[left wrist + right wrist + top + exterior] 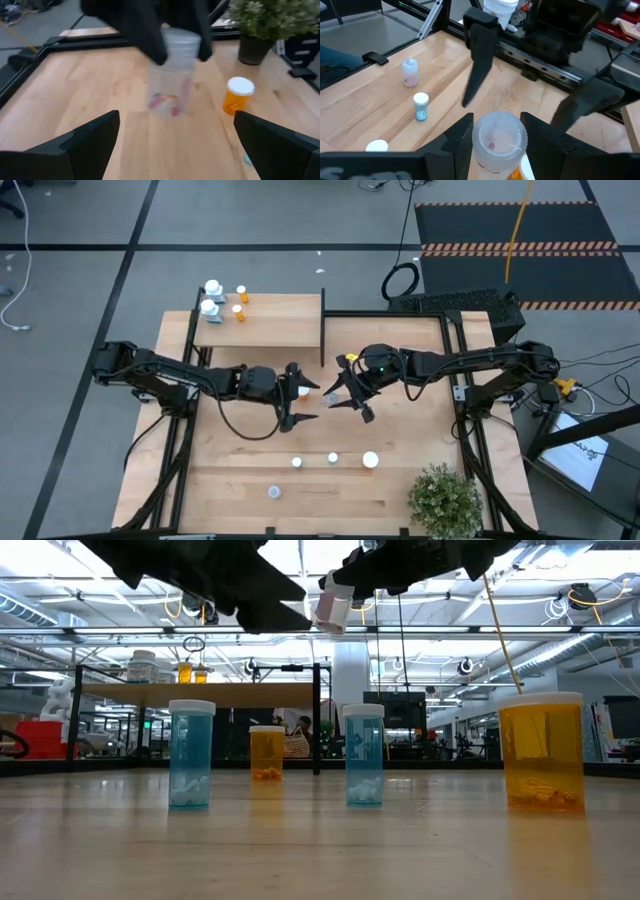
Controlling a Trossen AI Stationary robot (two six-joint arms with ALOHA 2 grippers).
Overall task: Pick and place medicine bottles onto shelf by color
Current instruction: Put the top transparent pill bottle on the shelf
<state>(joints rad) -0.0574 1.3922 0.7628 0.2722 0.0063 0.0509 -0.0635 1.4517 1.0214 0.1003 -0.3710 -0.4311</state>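
Observation:
My right gripper [335,395] hangs over the table's middle, shut on a clear medicine bottle [171,80] with pinkish pills and a pale cap. My left gripper [303,395] faces it from the table's left with its fingers wide open, touching nothing. The shelf [270,330] stands at the far side, with its black upright panel [322,325] at its right end. Several medicine bottles, white [211,307] and orange [240,310], stand at its left end. More bottles [333,458] stand upright on the table near the front. My right gripper pinches the bottle's capped upper end [498,126] between its two fingers [461,136], one on each side. Seen from the left wrist, the fingers come from above. The bottle hangs below them, slightly tilted and lifted clear of the table.
A potted plant [445,500] stands at the near right corner. In the low view, two blue bottles [191,755] [364,755] and two orange ones [266,752] [541,752] stand on the tabletop. An orange bottle stands below my left gripper.

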